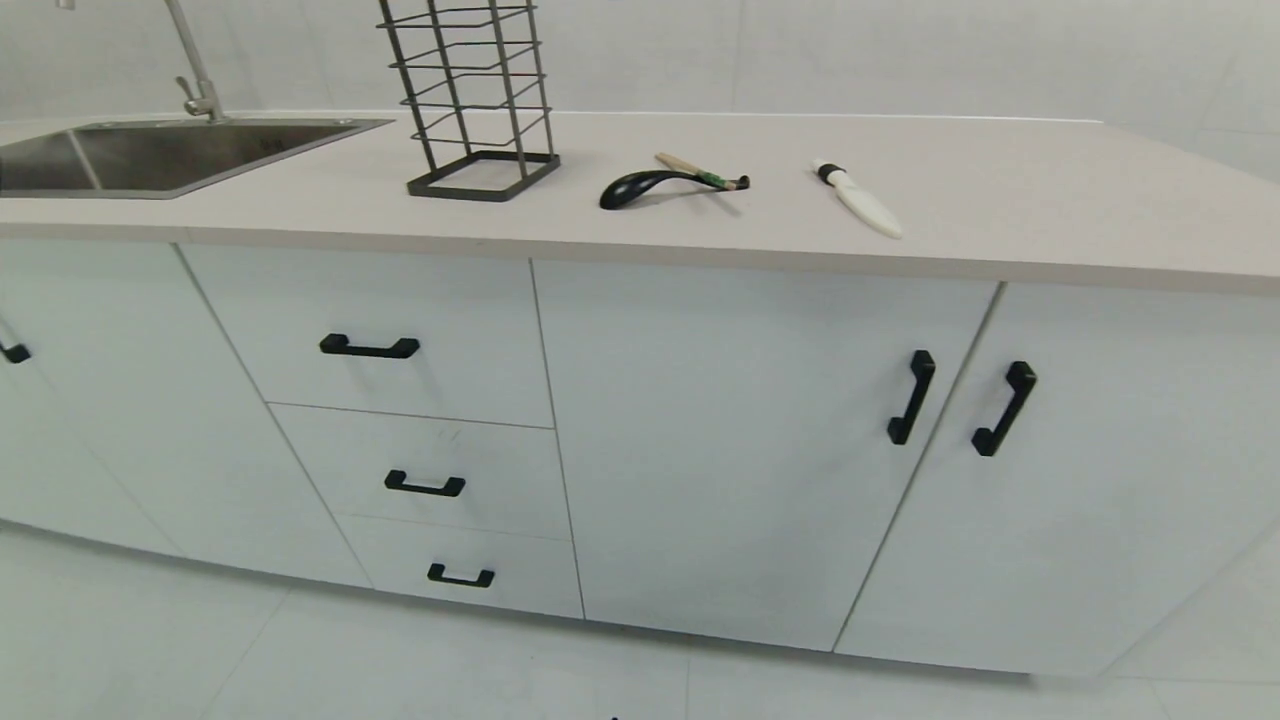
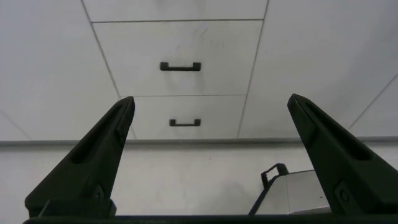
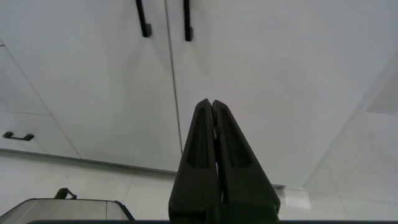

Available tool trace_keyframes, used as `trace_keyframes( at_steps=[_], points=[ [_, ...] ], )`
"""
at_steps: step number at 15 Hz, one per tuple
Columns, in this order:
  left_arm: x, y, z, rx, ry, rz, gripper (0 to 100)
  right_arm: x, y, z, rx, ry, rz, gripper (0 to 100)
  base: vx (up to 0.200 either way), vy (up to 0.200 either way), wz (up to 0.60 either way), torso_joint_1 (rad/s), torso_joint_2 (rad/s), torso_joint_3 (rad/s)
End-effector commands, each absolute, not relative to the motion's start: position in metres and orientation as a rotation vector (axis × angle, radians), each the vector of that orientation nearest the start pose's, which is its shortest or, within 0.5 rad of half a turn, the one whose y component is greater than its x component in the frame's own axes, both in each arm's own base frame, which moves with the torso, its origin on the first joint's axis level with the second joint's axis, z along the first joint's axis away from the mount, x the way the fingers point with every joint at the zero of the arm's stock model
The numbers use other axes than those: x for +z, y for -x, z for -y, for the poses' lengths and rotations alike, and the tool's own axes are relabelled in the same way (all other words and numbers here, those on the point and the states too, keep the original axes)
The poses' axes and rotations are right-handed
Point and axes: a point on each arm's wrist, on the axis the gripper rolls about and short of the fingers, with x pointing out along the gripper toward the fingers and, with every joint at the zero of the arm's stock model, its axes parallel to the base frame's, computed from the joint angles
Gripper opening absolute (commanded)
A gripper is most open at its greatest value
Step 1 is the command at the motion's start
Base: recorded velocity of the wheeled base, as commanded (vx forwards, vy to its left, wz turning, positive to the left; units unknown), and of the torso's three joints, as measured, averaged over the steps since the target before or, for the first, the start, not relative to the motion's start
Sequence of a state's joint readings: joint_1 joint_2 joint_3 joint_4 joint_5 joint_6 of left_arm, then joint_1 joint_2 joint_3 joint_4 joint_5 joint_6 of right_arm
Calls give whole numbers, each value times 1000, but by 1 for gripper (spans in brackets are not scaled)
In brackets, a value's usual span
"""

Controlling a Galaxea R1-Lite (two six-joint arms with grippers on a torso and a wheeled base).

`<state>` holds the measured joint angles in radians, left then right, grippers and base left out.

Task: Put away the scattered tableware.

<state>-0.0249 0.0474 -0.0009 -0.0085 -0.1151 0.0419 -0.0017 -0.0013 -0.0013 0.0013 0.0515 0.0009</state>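
The tableware lies on the grey counter (image 1: 1000,190). A black spoon (image 1: 640,186) rests with its handle across wooden chopsticks (image 1: 690,168). A white knife (image 1: 865,203) lies apart from them, further to the right. A tall black wire rack (image 1: 452,192) stands left of the spoon. A metal sink (image 1: 150,155) with a tap (image 1: 195,70) is at the far left. The left gripper (image 2: 211,99) is low down, spread wide and holding nothing, and faces the lower drawer handles (image 2: 180,66). The right gripper (image 3: 211,104) is pressed together with nothing in it, and faces two cupboard door handles (image 3: 143,18).
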Motion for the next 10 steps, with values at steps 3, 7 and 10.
trace_keyframes(
  at_steps=[3, 7, 10],
  points=[
    [107, 22, 5, -228, -46, 115, 100, 75, 23, -1, 51, 0, 0, 0, 0, 0, 200, 4, 2, -1],
    [83, 25, 6, -258, -19, -4, 100, 76, 23, -1, 51, -2, 0, 0, 0, 0, 0, 0, 0, 0],
    [82, 26, 6, -279, -17, 13, 100, 76, 23, -1, 52, -1, 1, 0, 0, 0, 0, 0, 0, 0]
  ],
)
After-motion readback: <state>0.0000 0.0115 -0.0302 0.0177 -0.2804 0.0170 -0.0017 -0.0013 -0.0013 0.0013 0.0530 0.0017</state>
